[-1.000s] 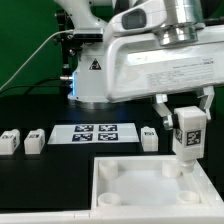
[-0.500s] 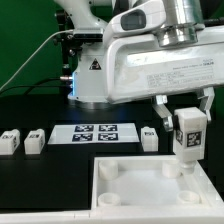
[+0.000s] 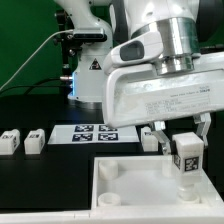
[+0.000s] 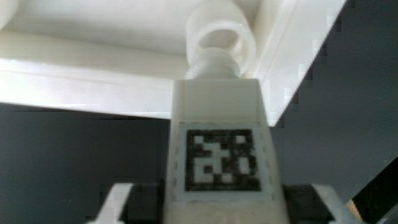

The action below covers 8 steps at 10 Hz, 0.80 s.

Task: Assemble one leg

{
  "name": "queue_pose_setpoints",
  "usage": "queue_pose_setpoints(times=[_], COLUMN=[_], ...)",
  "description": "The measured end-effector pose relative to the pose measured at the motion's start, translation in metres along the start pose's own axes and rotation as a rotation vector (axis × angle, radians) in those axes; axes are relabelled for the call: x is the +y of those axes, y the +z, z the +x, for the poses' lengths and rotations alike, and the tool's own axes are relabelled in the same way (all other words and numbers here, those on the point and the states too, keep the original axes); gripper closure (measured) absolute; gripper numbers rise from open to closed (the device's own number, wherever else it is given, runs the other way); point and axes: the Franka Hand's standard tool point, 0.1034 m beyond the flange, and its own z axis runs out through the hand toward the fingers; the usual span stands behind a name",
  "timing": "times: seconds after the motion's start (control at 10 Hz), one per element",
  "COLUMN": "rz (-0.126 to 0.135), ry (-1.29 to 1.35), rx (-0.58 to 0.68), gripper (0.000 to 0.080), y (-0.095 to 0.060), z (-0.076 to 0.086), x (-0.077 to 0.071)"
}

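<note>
My gripper (image 3: 186,148) is shut on a white square-sectioned leg (image 3: 186,160) with a black-and-white marker tag on its front face. It holds the leg upright over the near right corner of the white tray-like tabletop (image 3: 130,195). The leg's lower end is at or in the round corner socket there. In the wrist view the leg (image 4: 221,135) runs from between my fingers (image 4: 125,205) to its narrow tip, which meets the round socket (image 4: 222,40) in the tabletop corner.
Three more white legs lie on the black table: two at the exterior view's left (image 3: 10,141) (image 3: 35,140) and one (image 3: 150,138) behind my gripper. The marker board (image 3: 96,133) lies between them. The robot base (image 3: 92,75) stands behind.
My gripper has moved down with the leg, bringing its lower end to the tabletop's corner socket.
</note>
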Motion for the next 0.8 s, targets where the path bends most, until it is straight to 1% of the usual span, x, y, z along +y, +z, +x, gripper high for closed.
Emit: queue_pose_setpoints(times=[0.3, 0.6, 0.8], rz=[0.003, 0.004, 0.003], ry=[-0.003, -0.002, -0.003], rx=[-0.002, -0.004, 0.011], gripper=[0.0506, 0.0506, 0.0506], y=[0.007, 0.013, 0.013], z=[-0.005, -0.01, -0.009], x=[-0.003, -0.004, -0.005])
